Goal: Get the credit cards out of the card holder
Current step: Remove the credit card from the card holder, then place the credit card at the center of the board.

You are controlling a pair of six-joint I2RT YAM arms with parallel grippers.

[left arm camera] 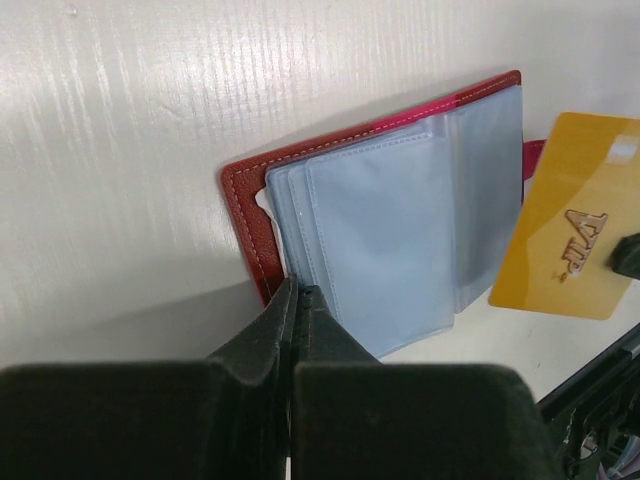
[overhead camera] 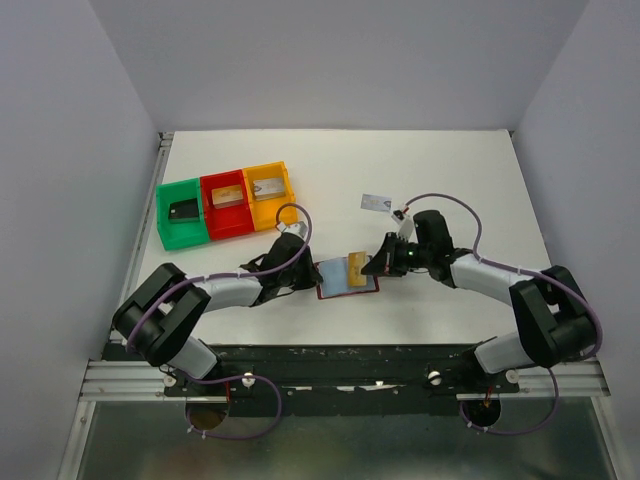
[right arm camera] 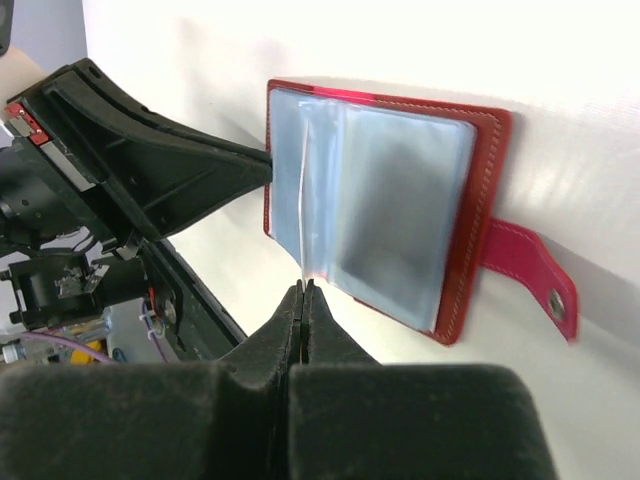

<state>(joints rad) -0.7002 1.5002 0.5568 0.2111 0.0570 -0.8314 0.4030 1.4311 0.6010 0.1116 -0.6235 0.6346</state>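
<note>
The white desk (overhead camera: 450, 170) carries three bins in a row, a green bin (overhead camera: 165, 215), a red bin (overhead camera: 228, 229) and an orange bin (overhead camera: 285, 185), with one card in each: a black card (overhead camera: 184, 211), a gold-tan card (overhead camera: 228, 196), and an indistinct card (overhead camera: 268, 186) too small to tell its colour. One dark red card holder (left arm camera: 250, 210) lies open near the front edge between the arms. The left claw (left arm camera: 297, 295) is pinched tight on its cover edge. The right claw (right arm camera: 303, 290) is clamped on a gold VIP card (left arm camera: 565, 230), which hides most of the snap tab (right arm camera: 525, 270) from the left wrist and shows only edge-on from the right. It is clear of the sleeves (left arm camera: 400, 240). A fifth, pale card (overhead camera: 376, 203) lies alone farther back
</note>
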